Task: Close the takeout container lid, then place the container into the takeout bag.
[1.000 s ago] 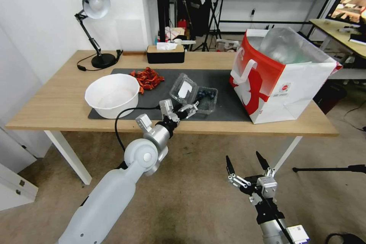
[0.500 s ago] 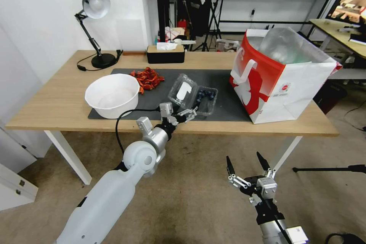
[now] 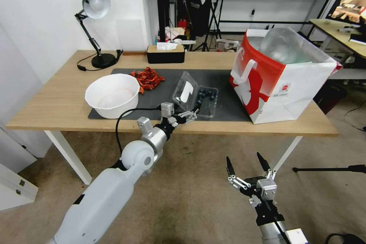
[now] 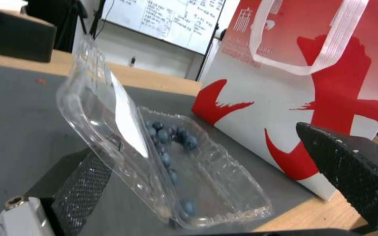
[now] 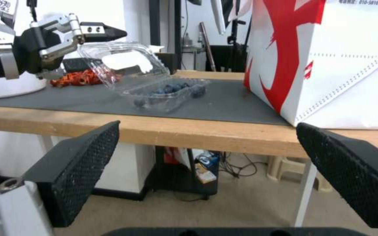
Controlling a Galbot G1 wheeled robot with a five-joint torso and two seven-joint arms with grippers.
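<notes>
L gripper [image 3: 189, 114], jaws spread, sits at lid [image 3: 184, 91] of takeout container [image 3: 206, 101] on mat w/ lid half-raised, near takeout bag [image 3: 282, 80]; R gripper [image 3: 247, 164] released, low.

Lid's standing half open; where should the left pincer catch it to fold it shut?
Probably the lid's free upper edge, approached from the white bowl side, behind its labelled face. It leans up from a hinge along the blueberry tray, so pushing toward the takeout bag should fold it down. The left pincer, open, is beside the lid's near end.
</notes>
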